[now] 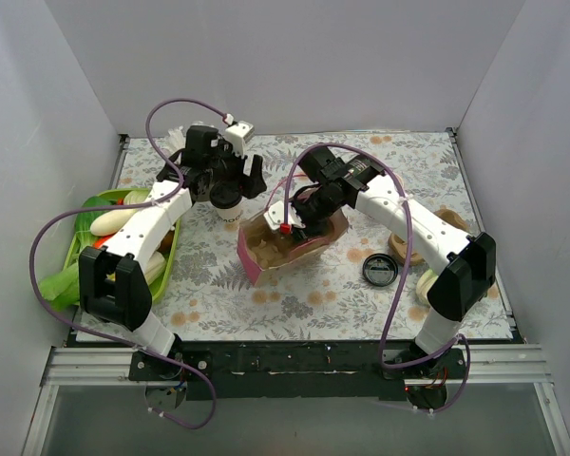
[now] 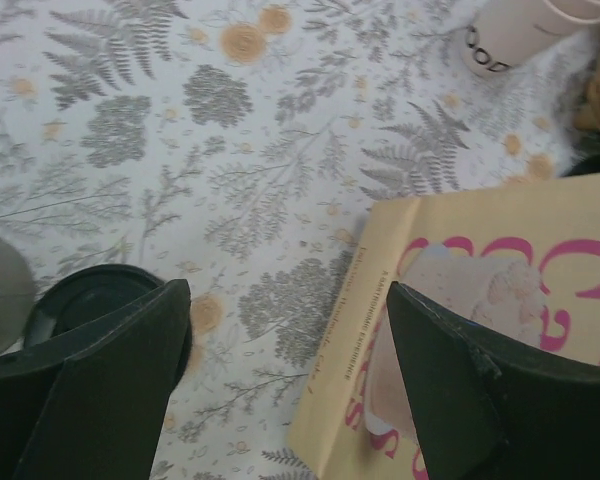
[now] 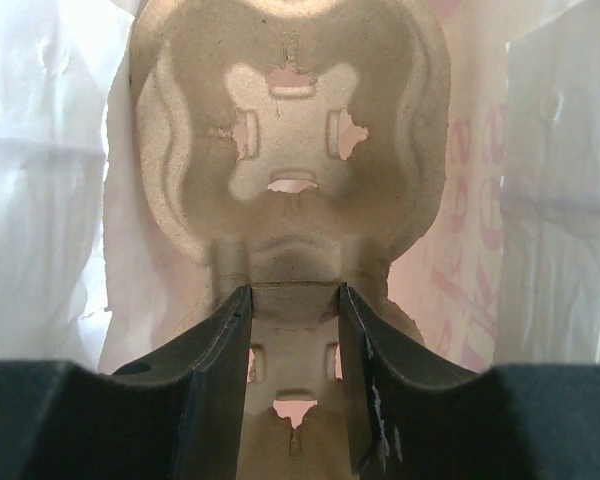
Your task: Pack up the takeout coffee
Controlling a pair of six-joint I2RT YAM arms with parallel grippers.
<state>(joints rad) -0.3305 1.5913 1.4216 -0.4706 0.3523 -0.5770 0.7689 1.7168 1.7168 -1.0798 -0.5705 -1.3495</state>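
Right pincer (image 3: 293,295) and tray (image 3: 290,120) apparently fill bag (image 1: 250,258) mouth.

Pink-printed paper bag (image 1: 248,258) lies on floral cloth (image 1: 294,306), pulp cup carrier (image 3: 290,120) inside it. Flat black lid (image 1: 380,272) right of bag. Green tray (image 1: 75,245) with vegetables well left of bag.

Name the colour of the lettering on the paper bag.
Pink lettering on the tan paper bag; the left wrist view shows it best.
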